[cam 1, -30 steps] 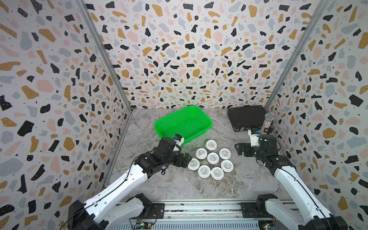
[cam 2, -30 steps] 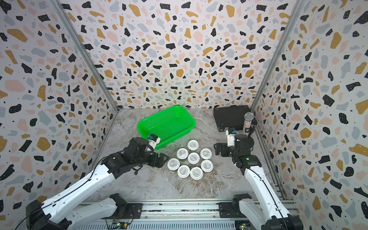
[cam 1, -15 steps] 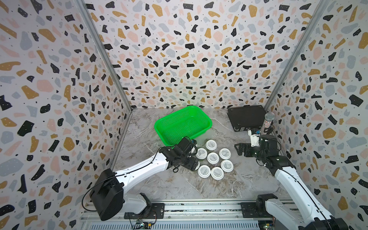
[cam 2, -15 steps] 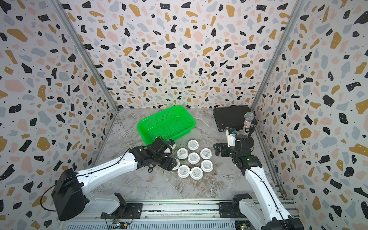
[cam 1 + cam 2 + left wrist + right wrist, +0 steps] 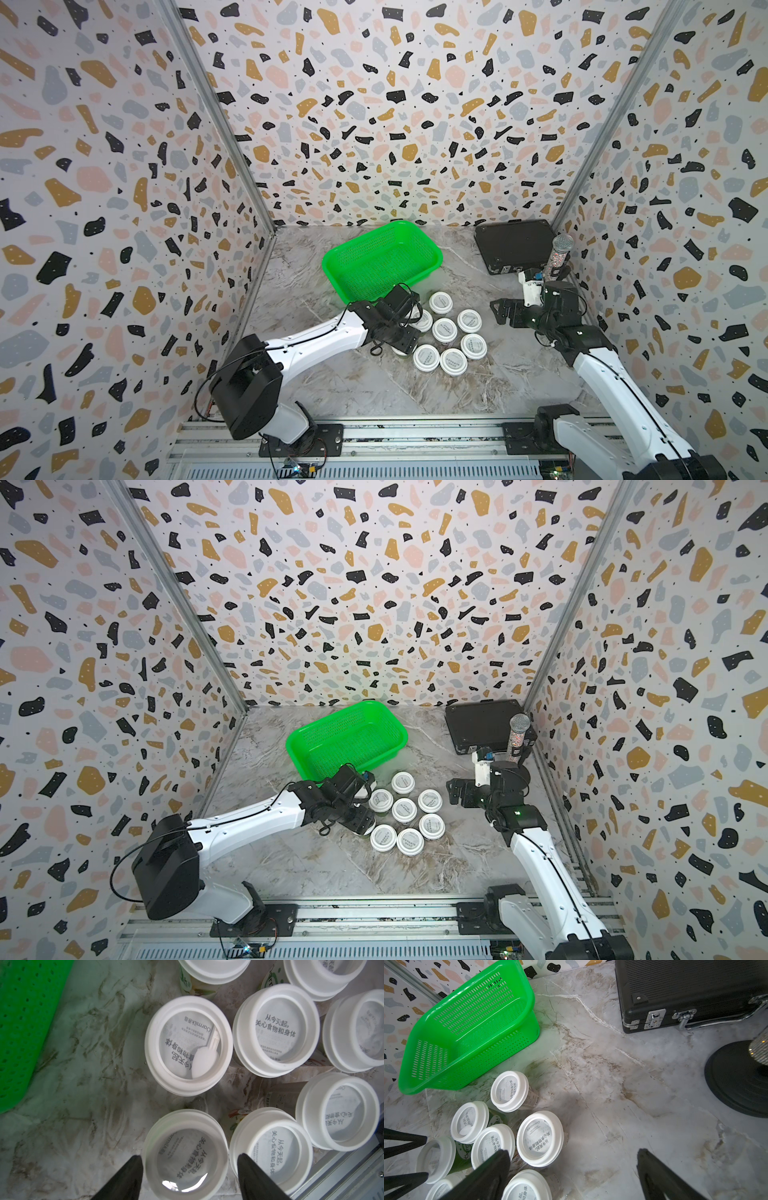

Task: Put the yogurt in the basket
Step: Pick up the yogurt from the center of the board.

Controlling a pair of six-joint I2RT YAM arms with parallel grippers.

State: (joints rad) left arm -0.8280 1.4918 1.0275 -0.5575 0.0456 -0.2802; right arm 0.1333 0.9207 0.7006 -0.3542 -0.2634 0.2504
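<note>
Marble tabletop [image 5: 374, 386] fills the floor of the booth in both top views, and just below frame centre sits the green basket [image 5: 382, 262], nothing in it. Right of it, against the back corner, the black case [image 5: 513, 245] lies flat with a glittery microphone [image 5: 559, 253] standing at its right edge. Below the basket, dead centre, the yogurt [image 5: 444, 330] is bunched up on the marble, every cup upright, lids nearly touching, none in the basket. The left arm reaches in from the lower left and its head covers the left edge of that bunch. Down in the left wrist view, the left gripper [image 5: 189, 1156] is spread open with one cup [image 5: 182, 1140] sitting right between the two black fingers, one finger at each side of the lid; whether they touch it, I can't tell. The right gripper [image 5: 500, 312] hangs wide open, holding nothing, just right of the cups.
</note>
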